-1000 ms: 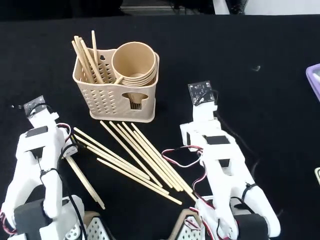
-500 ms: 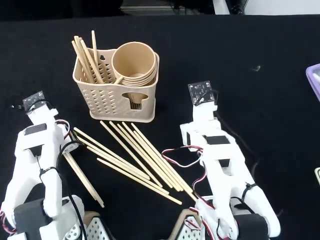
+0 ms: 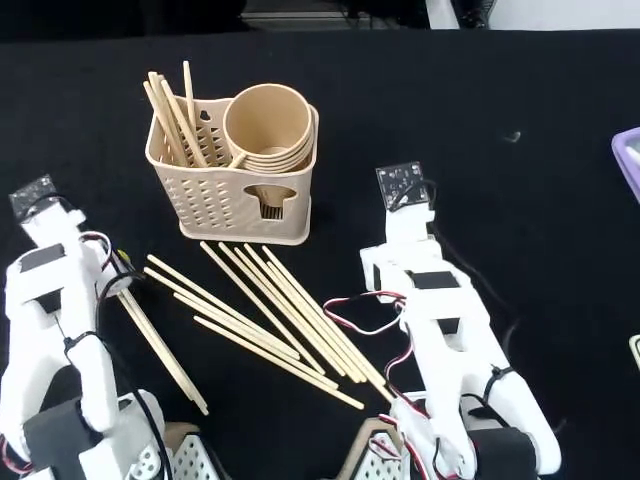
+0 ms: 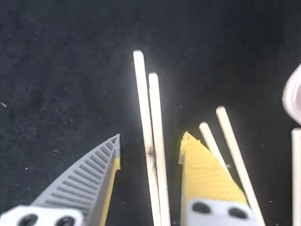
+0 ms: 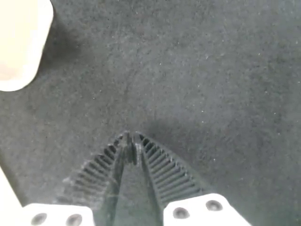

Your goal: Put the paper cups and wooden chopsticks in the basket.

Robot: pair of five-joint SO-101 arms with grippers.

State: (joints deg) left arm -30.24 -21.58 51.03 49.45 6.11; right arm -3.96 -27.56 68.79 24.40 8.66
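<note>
- Basket (image 3: 235, 205) stands at the back-middle of the desk (image 3: 500, 100). The stacked paper cups (image 3: 268, 125) are already inside, and a bunch of upright chopsticks (image 3: 170, 115) leans in its other corner.
- The cups part looks done. What's left is the loose chopsticks (image 3: 275, 315), fanned flat on the desk in front of the basket, between the two arms.
- Left tool (image 4: 149, 139): jaws spread, one on each side of a pair of chopsticks (image 4: 143, 89), not closed on them.
- Judgement: the left tool is lined up along the sticks so that one squeeze takes both.
- In the high view that pair looks to be the two sticks on the left arm's side, apart from the main fan, which is likely why this arm has them.
- Right tool (image 5: 130, 141): jaws pressed together with nothing between, low over bare desk near a pale rounded corner (image 5: 19, 42), probably the basket. It looks parked out of the way.
- The left wrist view settles the grip: the gap, the sticks inside it, and more stick ends just beside the yellow jaw. From the high view the arm's own body covers those tips.
- The high view gives the layout: how many sticks remain, what's in the basket, and the short path from sticks to basket.
- Can't tell whether the left tool touches the desk.
</note>
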